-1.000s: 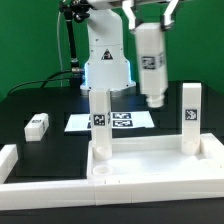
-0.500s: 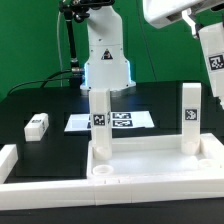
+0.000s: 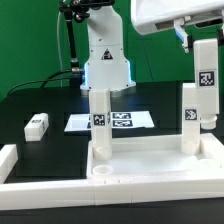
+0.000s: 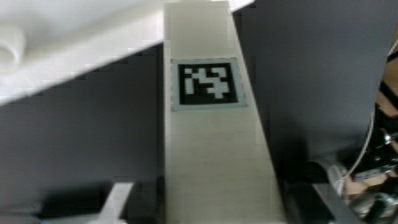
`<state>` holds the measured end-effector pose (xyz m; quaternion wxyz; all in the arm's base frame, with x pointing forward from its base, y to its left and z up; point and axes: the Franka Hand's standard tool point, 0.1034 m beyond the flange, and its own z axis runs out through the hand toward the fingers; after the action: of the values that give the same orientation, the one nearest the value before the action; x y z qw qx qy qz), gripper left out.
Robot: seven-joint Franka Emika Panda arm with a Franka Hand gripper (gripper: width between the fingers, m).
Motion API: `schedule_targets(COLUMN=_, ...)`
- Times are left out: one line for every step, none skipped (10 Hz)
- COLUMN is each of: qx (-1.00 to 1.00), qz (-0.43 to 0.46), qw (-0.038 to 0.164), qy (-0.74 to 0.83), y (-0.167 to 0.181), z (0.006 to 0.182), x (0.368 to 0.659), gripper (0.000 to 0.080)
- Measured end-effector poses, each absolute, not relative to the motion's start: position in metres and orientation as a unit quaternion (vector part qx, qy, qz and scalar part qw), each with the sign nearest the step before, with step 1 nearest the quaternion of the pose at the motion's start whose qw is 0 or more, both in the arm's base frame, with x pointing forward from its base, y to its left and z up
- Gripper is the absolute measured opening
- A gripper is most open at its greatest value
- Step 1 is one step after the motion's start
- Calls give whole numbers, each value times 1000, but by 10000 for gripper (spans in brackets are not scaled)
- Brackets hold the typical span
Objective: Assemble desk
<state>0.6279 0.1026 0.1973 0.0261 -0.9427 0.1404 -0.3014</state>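
White all over: the tabletop [image 3: 150, 160], one standing leg [image 3: 100, 120], the other standing leg [image 3: 189, 135], the airborne leg [image 3: 206, 95] and the loose leg [image 3: 36, 125], each leg bearing a black-and-white patterned tag; the table [image 3: 160, 105] is black, the backdrop [image 3: 30, 40] green

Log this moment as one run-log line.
claw: shut on held leg | held leg: upright, aloft, exterior view's right | standing legs: two, in tabletop | spare leg: lying apart
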Motion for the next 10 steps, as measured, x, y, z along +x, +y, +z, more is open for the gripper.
schedule_targets(qx=-939, qz=-309, qw=31, qy=144, y=102, z=194, x=628, gripper=291)
schedule_targets(qx=-940, qz=-308, qw=29, qy=143, y=102, z=193, x=628, gripper=291)
schedule_targets(qx=-940, qz=-308, qw=29, qy=141, y=102, z=194, x=628, gripper=291)
schedule_targets(qx=-940, qz=-308, qw=29, qy=142, y=101, z=193, x=628, gripper=291)
schedule_targets(qx=-942, qz=-308, qw=25, qy=133, y=100, z=192, x=628, gripper=291)
schedule_targets(qx=-946, qz=-305, qw=13, qy=113, y=97, z=185, x=627, gripper=291)
schedule_targets(qx=-948, qz=-301, qw=5, qy=107, y=96, z=176, x=628, gripper=291)
schedule_targets(qx=-948, qz=-299, qw=3, qy=109, y=98, z=170, x=630, gripper=291)
schedule_targets(qx=-948, qz=-296, qw=3, qy=115, y=101, z=162, x=630, gripper=291)
schedule_targets(qx=-948, qz=-295, qw=4, qy=119, y=102, z=159, x=631, gripper=291)
